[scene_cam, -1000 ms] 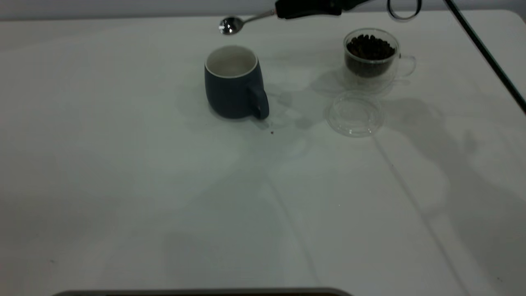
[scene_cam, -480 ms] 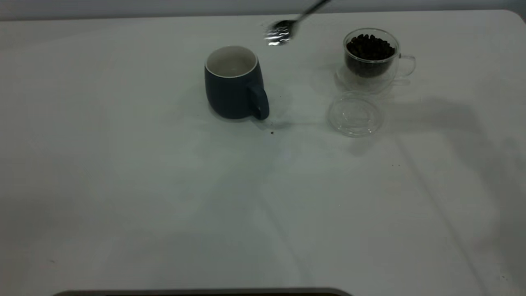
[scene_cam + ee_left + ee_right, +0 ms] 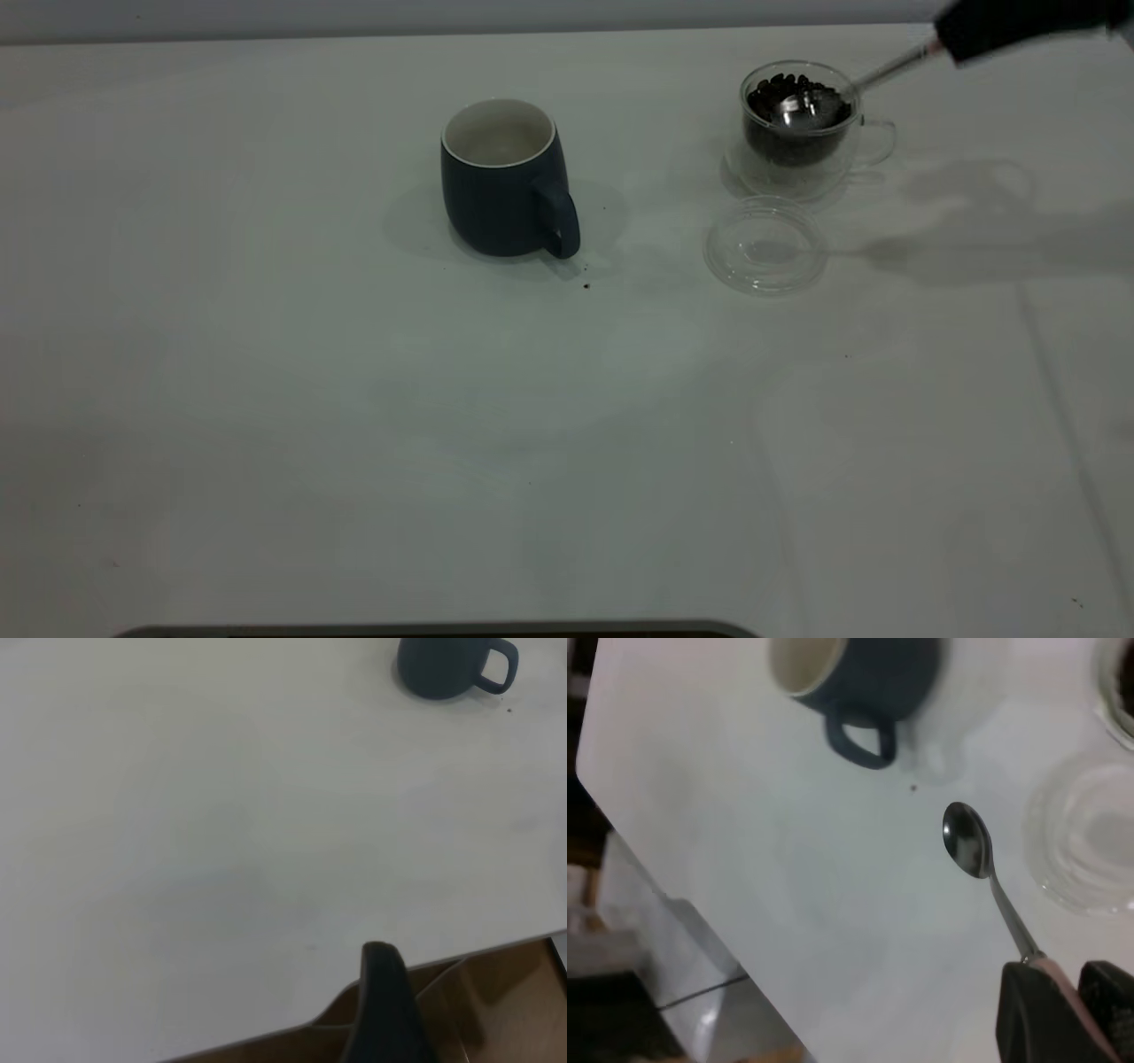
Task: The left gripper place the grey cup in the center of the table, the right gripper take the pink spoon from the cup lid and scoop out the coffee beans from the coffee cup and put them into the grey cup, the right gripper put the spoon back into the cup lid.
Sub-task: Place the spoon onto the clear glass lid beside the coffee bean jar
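Observation:
The grey cup stands upright near the table's middle, its handle to the right and partly toward the camera; its pale inside looks empty. It also shows in the wrist views. The glass coffee cup full of beans stands to its right. The clear cup lid lies flat in front of the coffee cup, with nothing on it. My right gripper is shut on the spoon's pink handle. The spoon's metal bowl is in the air near the lid. My left gripper hangs parked past the table's edge.
A small dark speck lies on the white table just in front of the grey cup's handle. The table's edge runs close to the left gripper. A dark rim shows at the near side.
The right gripper has swung the spoon from above the grey cup rightward toward the lid. The cups and the lid have not moved.

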Action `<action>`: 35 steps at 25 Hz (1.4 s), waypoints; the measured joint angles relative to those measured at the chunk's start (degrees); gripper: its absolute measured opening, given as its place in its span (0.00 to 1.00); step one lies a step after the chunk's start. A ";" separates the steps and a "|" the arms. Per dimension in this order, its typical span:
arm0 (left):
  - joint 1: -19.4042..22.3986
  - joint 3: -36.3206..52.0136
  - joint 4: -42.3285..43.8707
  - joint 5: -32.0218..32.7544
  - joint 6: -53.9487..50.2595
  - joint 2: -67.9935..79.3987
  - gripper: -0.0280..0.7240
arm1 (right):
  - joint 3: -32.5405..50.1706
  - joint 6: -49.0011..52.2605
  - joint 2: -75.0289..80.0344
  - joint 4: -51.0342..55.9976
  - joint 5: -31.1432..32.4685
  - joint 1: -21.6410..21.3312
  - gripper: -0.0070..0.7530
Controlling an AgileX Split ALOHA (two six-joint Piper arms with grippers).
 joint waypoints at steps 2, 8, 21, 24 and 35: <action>0.00 0.00 0.00 0.00 0.00 0.00 0.79 | 0.00 0.36 2.88 0.63 -0.26 -0.82 0.13; 0.00 0.00 0.00 0.00 0.00 0.00 0.79 | 0.00 0.40 9.89 2.90 -1.22 -1.12 0.13; 0.00 0.00 -0.04 0.00 0.00 0.00 0.79 | 0.00 0.35 16.74 10.83 -4.93 -1.29 0.13; 0.00 0.00 -0.04 0.00 0.00 0.00 0.79 | 0.00 -0.61 17.77 13.64 -5.20 -1.29 0.13; 0.00 0.00 -0.04 0.00 0.00 0.00 0.79 | -0.05 -2.54 21.20 17.53 -5.48 0.06 0.13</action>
